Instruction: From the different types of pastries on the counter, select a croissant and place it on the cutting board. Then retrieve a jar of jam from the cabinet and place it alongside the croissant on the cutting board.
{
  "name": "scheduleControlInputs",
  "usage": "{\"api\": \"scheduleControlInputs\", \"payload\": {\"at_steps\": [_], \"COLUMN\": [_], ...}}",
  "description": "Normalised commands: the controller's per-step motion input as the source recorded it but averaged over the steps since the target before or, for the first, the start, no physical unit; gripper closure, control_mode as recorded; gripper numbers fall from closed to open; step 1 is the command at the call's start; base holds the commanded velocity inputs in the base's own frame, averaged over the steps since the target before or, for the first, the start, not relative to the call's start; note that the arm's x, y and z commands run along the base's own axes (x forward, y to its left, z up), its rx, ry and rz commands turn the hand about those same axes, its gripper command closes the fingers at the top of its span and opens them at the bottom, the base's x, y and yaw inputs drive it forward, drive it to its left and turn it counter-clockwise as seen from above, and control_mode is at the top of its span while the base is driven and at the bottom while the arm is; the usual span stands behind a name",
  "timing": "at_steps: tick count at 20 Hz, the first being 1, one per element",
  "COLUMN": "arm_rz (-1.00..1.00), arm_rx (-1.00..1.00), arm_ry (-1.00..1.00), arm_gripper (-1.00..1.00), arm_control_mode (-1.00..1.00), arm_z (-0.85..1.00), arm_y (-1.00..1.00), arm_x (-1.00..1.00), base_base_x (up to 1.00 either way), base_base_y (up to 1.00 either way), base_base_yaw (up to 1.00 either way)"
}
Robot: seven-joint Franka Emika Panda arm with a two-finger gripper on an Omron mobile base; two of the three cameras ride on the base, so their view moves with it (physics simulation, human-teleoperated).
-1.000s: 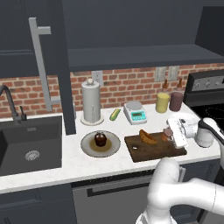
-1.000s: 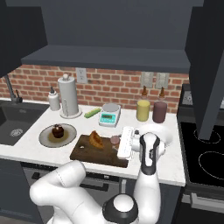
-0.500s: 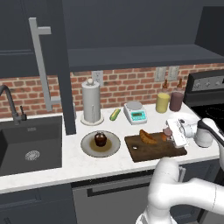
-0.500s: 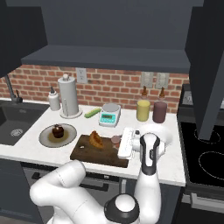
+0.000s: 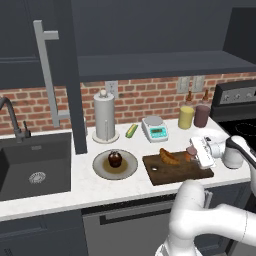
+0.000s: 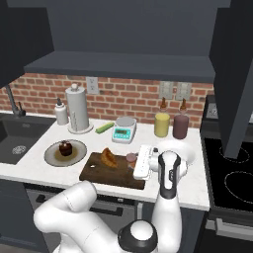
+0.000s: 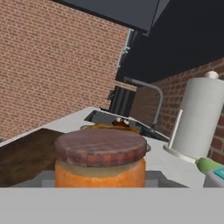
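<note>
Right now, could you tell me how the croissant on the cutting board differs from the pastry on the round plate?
The croissant is long, curved and golden brown; the pastry is small, rounded and dark brown.

The croissant lies on the dark cutting board, toward the gripper and the jam jar; the pastry sits mid-plate, nearer the sink.

Both rest on the same white counter.

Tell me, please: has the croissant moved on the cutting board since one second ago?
No. The croissant lies at the same place on the cutting board, left of the jam jar, as in the earlier left base pictures.
</note>
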Motion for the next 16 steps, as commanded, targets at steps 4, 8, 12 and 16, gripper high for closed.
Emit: {"api": "scheduleControlInputs", "payload": {"at_steps": [4,8,12,16], "arm_rz": [0.00,0.00,0.00,0.00], "arm_rx": [0.00,0.00,0.00,0.00], "arm_ry": [0.03,0.00,0.00,0.00], "arm_gripper": [1.00,1.00,-1.00,-1.00], "arm_control_mode": [-1.00,-1.00,-1.00,-1.00], "arm_z": [-0.46,-0.41,-0.37,-0.30], "arm_y": [-0.17,-0.14,-0.09,-0.04], "arm_x": [0.00,0.00,0.00,0.00], "base_base_x": [0.00,0.00,0.00,0.00], "base_base_y": [0.00,0.00,0.00,0.00], "base_base_yaw": [0.00,0.00,0.00,0.00]}}
